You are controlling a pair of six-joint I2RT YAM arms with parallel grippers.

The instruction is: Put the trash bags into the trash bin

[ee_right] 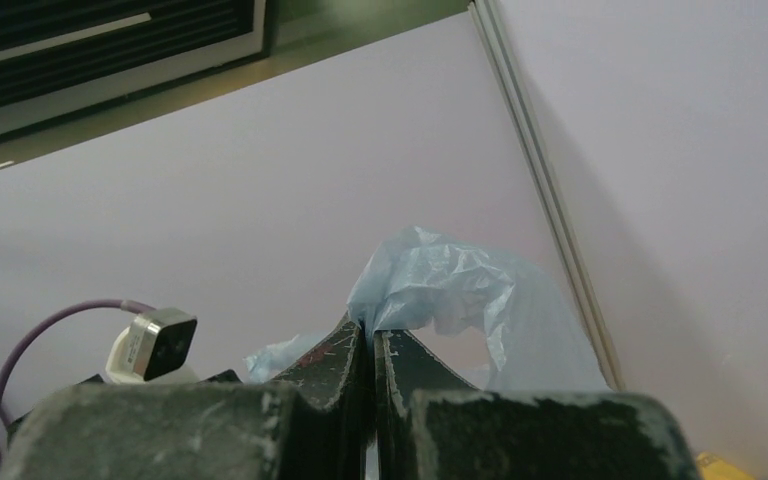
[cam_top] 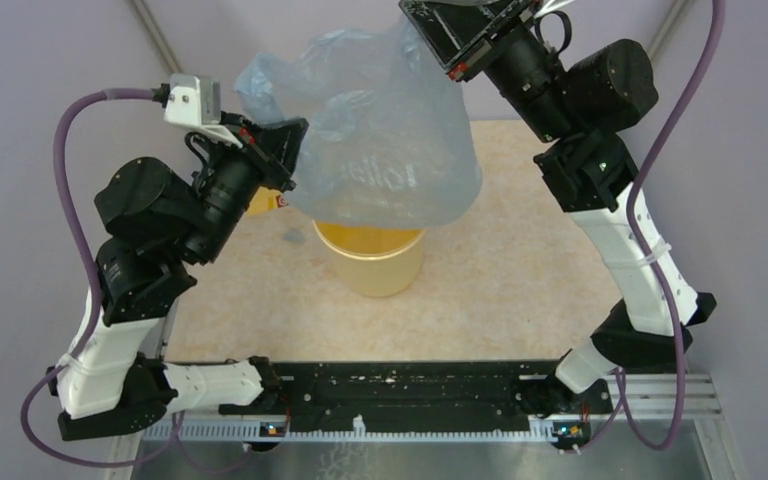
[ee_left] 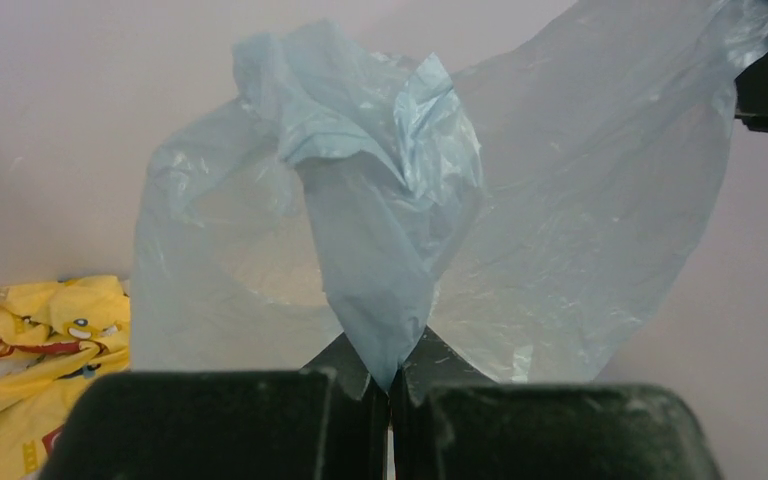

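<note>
Left gripper (ee_left: 390, 378) and right gripper (ee_right: 371, 338) both clamped on thin translucent pale blue plastic bag (cam_top: 390, 150), spread above round pale yellow plastic bin (cam_top: 372, 262).

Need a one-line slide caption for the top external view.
Left gripper and right gripper hold the trash bag spread over the trash bin.
</note>
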